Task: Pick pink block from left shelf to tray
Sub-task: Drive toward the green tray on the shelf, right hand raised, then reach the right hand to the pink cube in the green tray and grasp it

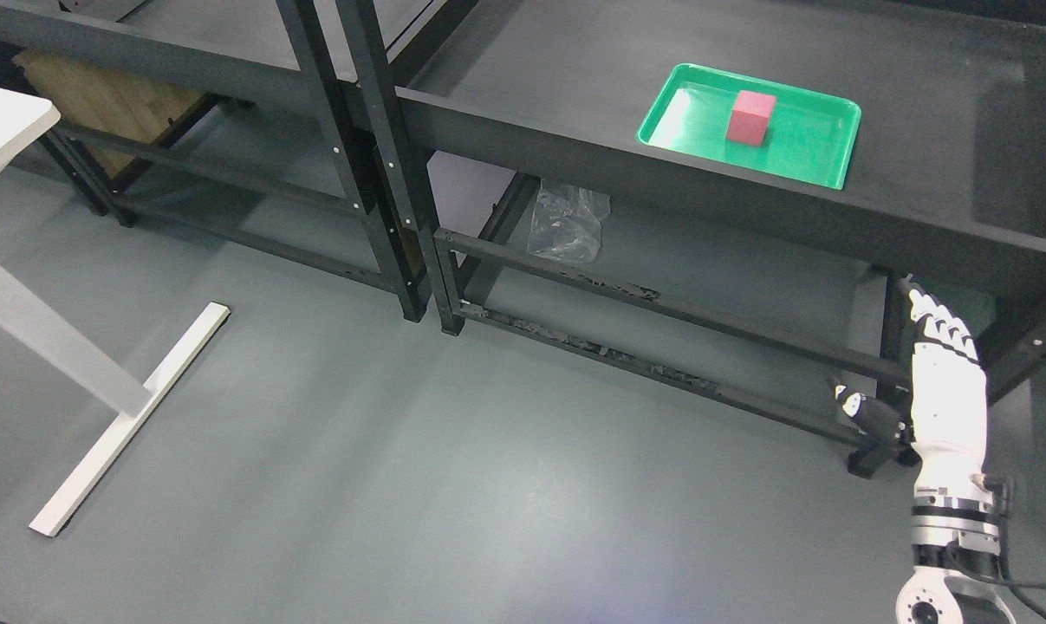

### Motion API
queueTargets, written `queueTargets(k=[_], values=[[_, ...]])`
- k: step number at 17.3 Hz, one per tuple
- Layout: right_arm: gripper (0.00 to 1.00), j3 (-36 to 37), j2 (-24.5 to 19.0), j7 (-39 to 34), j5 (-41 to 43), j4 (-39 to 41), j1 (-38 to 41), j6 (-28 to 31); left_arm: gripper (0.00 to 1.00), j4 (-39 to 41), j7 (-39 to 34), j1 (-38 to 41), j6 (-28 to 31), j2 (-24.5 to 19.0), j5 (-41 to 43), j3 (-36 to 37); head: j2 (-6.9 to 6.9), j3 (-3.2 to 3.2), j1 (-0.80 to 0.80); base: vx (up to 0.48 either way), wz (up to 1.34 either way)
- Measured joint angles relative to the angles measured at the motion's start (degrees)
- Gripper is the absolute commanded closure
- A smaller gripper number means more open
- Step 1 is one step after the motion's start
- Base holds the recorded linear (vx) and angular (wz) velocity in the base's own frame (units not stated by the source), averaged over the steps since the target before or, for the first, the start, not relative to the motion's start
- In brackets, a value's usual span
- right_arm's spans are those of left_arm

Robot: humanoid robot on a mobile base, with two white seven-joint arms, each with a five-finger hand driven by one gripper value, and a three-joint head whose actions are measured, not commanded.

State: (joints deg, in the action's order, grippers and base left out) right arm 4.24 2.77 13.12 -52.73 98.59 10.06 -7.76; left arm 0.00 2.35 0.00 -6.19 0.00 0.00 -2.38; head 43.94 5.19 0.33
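Resting in the green tray [821, 169], the pink block [750, 117] sits upright near the tray's middle, a little toward its far edge, touching nothing but the tray floor. The tray lies on the top deck of the right-hand shelf unit [921, 78], close to that deck's front edge.

Right hand [945, 386] hangs low, below the front edge of the same deck, at the picture's lower right. Fingers extended and relaxed, thumb out to the side, nothing held. Left arm not visible.

Key relation: block lies up and to the left of the right hand, well apart, with the deck's front lip between them. Block is near-cubic; no clear long axis. Right hand is the only one in sight, so the nearer by default.

Judgement: block already in the tray, so the placement looks done; no grasp seems left to make.

Clear plastic bag [566, 224] lies under the shelf on the lower level. No brand, label or readable writing anywhere.
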Motion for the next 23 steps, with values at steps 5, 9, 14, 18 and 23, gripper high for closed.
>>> queueTargets(k=[5, 9, 14, 18, 23], values=[[0.00, -0.03, -0.97, 0.08, 0.25, 0.03, -0.09, -0.10, 0.00, 0.00, 0.00, 0.00, 0.00, 0.00, 0.00, 0.00, 0.00, 0.00, 0.00, 0.320, 0.07], [0.00, -0.04, -1.62, 0.29, 0.35, 0.05, 0.40, 0.00, 0.00, 0.00, 0.00, 0.00, 0.00, 0.00, 0.00, 0.00, 0.00, 0.00, 0.00, 0.304, 0.08], [0.00, -0.03, -2.09, 0.04, 0.40, 0.07, 0.87, -1.14, 0.00, 0.00, 0.00, 0.00, 0.00, 0.00, 0.00, 0.00, 0.00, 0.00, 0.00, 0.269, 0.08], [0.00, 0.00, -2.32, -0.32, 0.42, 0.09, 0.95, -1.23, 0.00, 0.00, 0.00, 0.00, 0.00, 0.00, 0.00, 0.00, 0.00, 0.00, 0.00, 0.261, 0.02], [0.00, 0.10, -1.75, -3.97, 0.43, 0.09, 0.75, -0.40, 0.00, 0.00, 0.00, 0.00, 0.00, 0.00, 0.00, 0.00, 0.00, 0.00, 0.00, 0.242, -0.08]])
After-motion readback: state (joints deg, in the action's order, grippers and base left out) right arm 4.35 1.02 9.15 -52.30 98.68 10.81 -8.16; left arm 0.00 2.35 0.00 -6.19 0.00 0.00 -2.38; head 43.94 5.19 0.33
